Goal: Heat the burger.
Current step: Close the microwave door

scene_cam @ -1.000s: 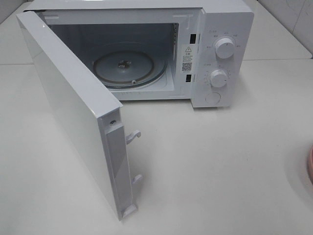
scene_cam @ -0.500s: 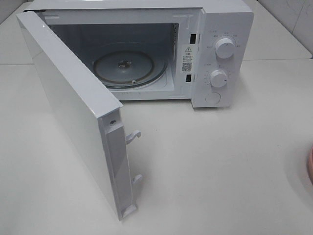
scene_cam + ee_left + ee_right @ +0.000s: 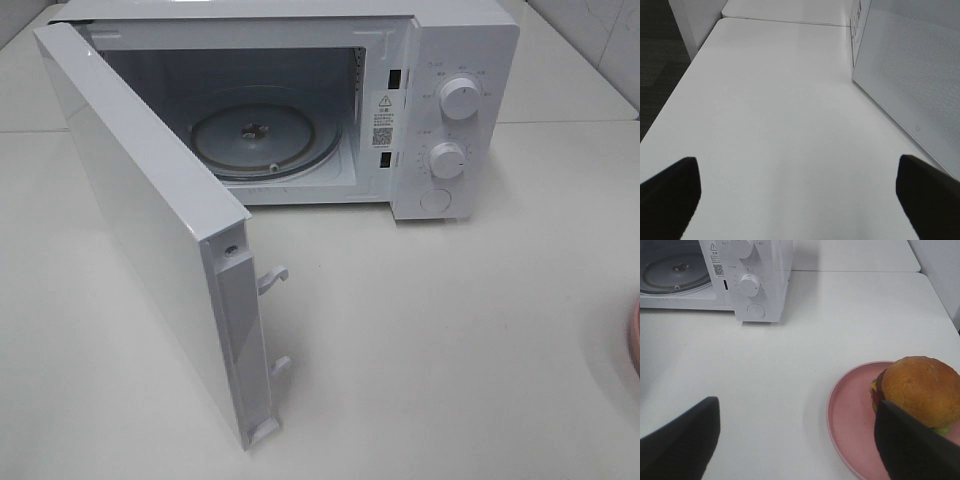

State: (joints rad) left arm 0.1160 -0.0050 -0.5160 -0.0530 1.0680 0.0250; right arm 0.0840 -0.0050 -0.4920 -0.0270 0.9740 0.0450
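The burger (image 3: 920, 390), with a golden-brown bun and red-yellow filling, sits on a pink plate (image 3: 852, 417) in the right wrist view. My right gripper (image 3: 795, 445) is open above the table just short of the plate; one finger (image 3: 912, 447) overlaps the burger's near side. The white microwave (image 3: 455, 110) stands at the back with its door (image 3: 150, 230) swung wide open and its glass turntable (image 3: 265, 140) bare. Only the plate's rim (image 3: 634, 340) shows at the high view's right edge. My left gripper (image 3: 795, 195) is open over bare table beside the door (image 3: 910, 75).
The microwave's two dials (image 3: 459, 98) and round button (image 3: 436, 201) face front. The open door juts far forward over the left half of the white table (image 3: 430, 340). The table's left edge (image 3: 670, 105) drops to dark floor.
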